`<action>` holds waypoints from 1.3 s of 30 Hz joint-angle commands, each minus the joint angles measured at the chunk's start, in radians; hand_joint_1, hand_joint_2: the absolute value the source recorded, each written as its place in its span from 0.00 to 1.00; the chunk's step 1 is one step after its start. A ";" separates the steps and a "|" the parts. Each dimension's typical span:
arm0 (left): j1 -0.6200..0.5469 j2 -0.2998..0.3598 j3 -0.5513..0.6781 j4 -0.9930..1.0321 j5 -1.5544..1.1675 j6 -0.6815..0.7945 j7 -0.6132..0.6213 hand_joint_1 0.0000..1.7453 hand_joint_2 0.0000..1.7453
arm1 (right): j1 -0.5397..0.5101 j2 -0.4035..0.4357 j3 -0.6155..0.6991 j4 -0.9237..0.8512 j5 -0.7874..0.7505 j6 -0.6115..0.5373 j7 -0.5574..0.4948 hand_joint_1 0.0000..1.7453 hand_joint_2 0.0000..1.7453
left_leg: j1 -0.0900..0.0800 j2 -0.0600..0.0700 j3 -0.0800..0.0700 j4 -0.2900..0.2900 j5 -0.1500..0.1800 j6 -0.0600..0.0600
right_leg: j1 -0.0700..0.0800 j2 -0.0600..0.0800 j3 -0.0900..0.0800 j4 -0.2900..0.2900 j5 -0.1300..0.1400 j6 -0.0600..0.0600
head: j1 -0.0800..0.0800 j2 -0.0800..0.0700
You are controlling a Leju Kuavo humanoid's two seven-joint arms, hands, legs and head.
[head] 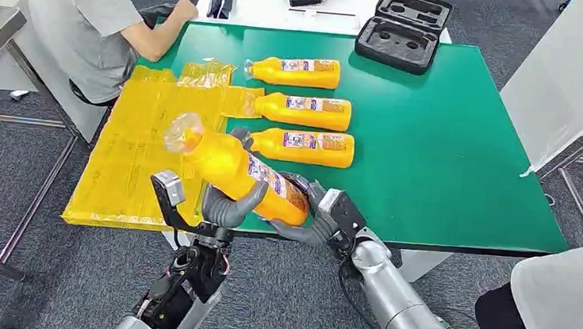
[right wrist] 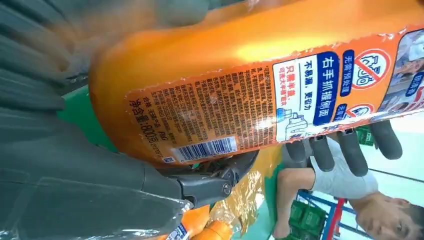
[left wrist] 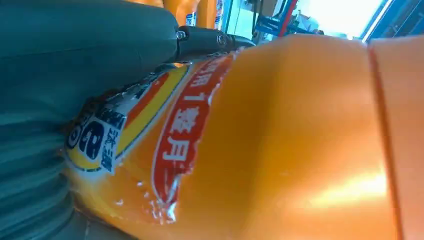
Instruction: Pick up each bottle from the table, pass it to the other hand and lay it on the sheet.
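Both our left hand and right hand grip one orange bottle, fingers wrapped round it. If the right releases before the left's fingers hold firm, we risk dropping it beside the sheet.

Head view: taken from high on the robot's body, facing forward and down over the green surface, both arms entering from below, wide enough to take in the surface's far edge and the floor around it. Left wrist view: taken from close behind the left hand, turned on its side, so near the held bottle that its label blurs. Right wrist view: taken from close behind the right hand, also turned, looking along the bottle's printed label toward a seated person. All three views share the bottle; the head and right wrist views share the surface and the person.
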 commanded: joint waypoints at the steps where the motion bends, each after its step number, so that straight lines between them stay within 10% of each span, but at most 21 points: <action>1: -0.021 0.011 0.017 0.021 -0.027 -0.015 0.003 0.00 1.00 | -0.044 -0.036 -0.004 -0.020 -0.015 -0.027 0.001 1.00 1.00 | 0.000 0.001 0.003 0.000 -0.002 -0.001 | 0.001 0.000 0.003 0.000 -0.001 -0.001 | 0.000 0.000; 8: -0.016 0.016 0.003 0.013 -0.048 -0.047 0.003 0.00 1.00 | -0.050 -0.035 -0.031 -0.004 0.011 -0.089 0.001 1.00 1.00 | 0.000 0.000 0.002 -0.001 0.000 -0.001 | 0.000 0.000 0.002 0.000 -0.001 -0.001 | 0.000 0.000; 9: -0.014 0.016 -0.003 0.005 -0.051 -0.049 0.003 0.00 0.00 | -0.056 -0.032 -0.036 0.005 0.013 -0.099 0.001 1.00 1.00 | 0.000 0.001 0.005 0.000 -0.002 -0.002 | 0.000 0.001 0.004 0.000 -0.002 -0.002 | 0.000 0.000; 39: 0.006 0.015 -0.045 -0.038 -0.055 -0.080 0.003 0.00 0.00 | -0.069 -0.024 -0.069 0.070 0.021 -0.129 0.001 1.00 1.00 | 0.001 0.001 0.005 0.000 -0.002 -0.001 | 0.001 0.000 0.005 0.000 -0.002 -0.001 | 0.000 0.000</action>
